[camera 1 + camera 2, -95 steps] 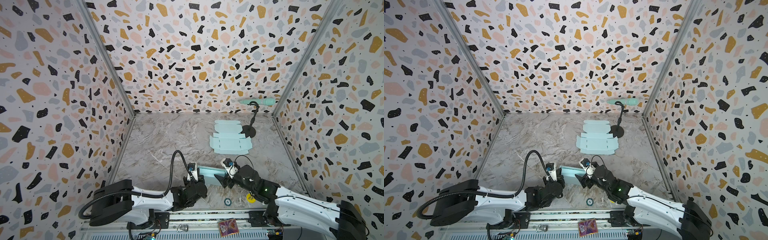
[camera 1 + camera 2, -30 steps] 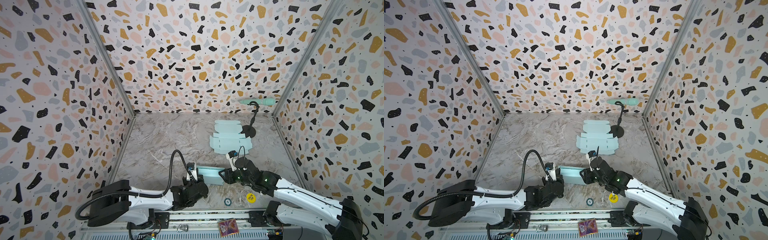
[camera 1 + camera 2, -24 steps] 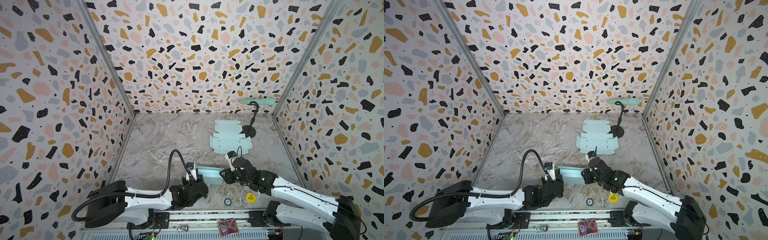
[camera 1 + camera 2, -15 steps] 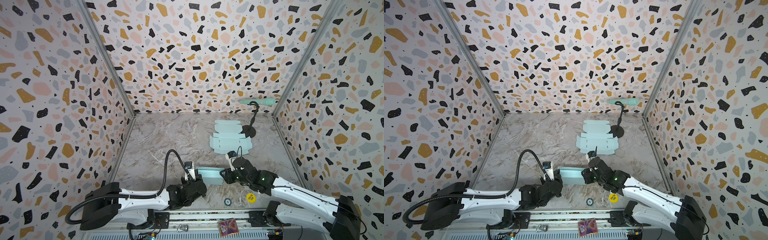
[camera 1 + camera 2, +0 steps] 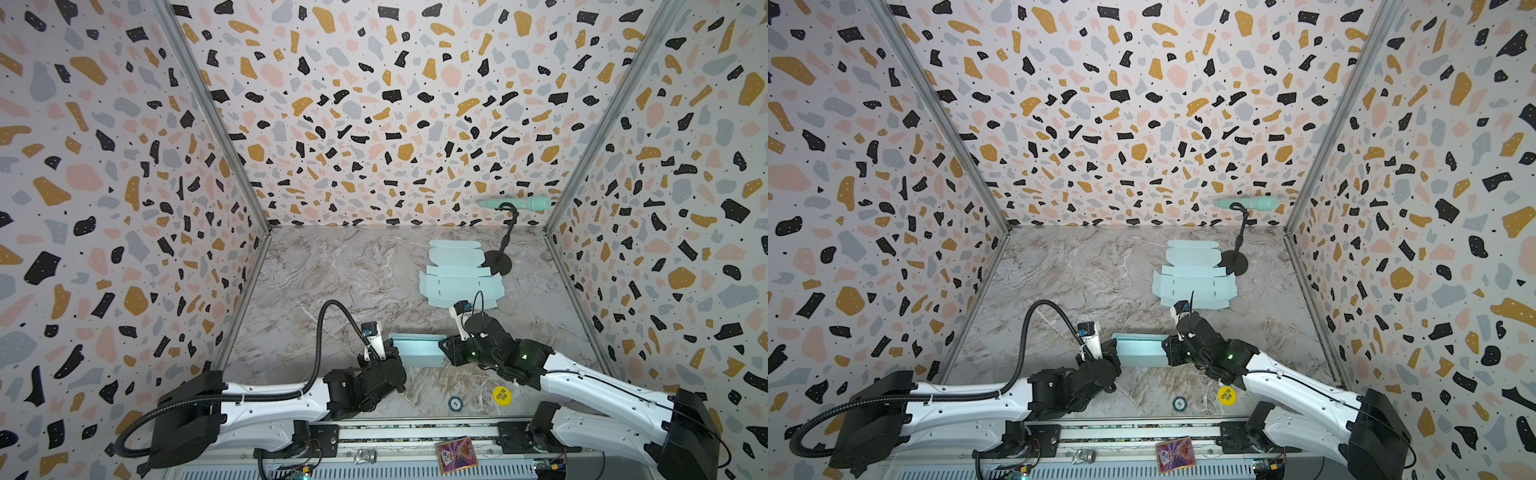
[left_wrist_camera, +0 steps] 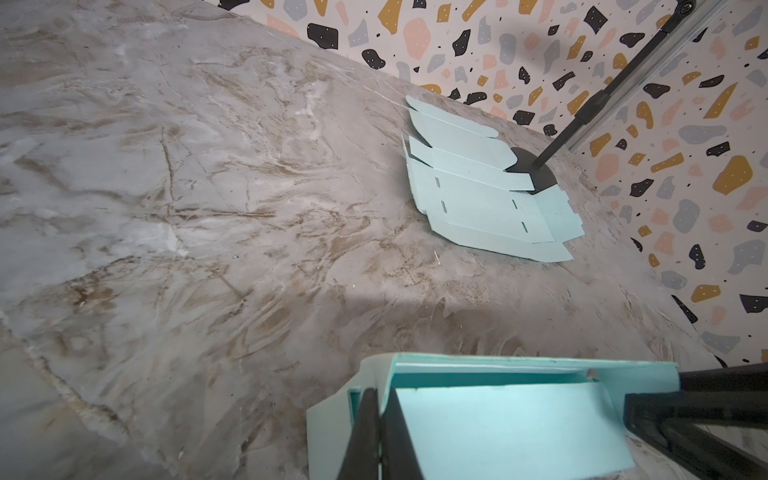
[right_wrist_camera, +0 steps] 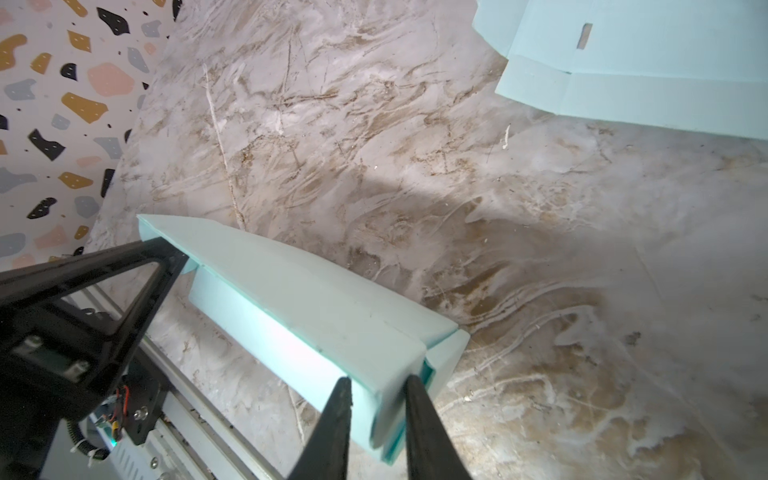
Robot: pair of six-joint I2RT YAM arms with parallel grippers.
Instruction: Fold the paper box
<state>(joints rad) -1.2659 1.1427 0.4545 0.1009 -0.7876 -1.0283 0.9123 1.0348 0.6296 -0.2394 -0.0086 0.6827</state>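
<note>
The paper box [image 5: 415, 352] [image 5: 1139, 351] is a pale teal, partly folded box held up above the table near its front edge between my two grippers. My left gripper [image 5: 392, 352] [image 5: 1115, 350] is shut on the box's left end wall [image 6: 376, 392], with its fingers pinched tight together there. My right gripper [image 5: 443, 348] [image 5: 1165, 350] straddles the box's right end, and its two fingertips [image 7: 344, 392] press on either side of that end's folded wall. The right wrist view shows the box's long top panel [image 7: 307, 307] folded over, with my left gripper [image 7: 174, 253] at the far end.
A flat, unfolded teal box blank [image 5: 459, 276] [image 5: 1192, 276] lies further back. Beside it stands a black microphone stand [image 5: 500, 262] carrying a teal microphone [image 5: 517, 203]. A yellow sticker [image 5: 501, 395] and a small round token [image 5: 456, 402] lie near the front rail. Patterned walls enclose three sides.
My right gripper has swung down to the box's right end and its jaws have narrowed onto it. My left gripper has kept its grip, and its arm has shifted slightly left.
</note>
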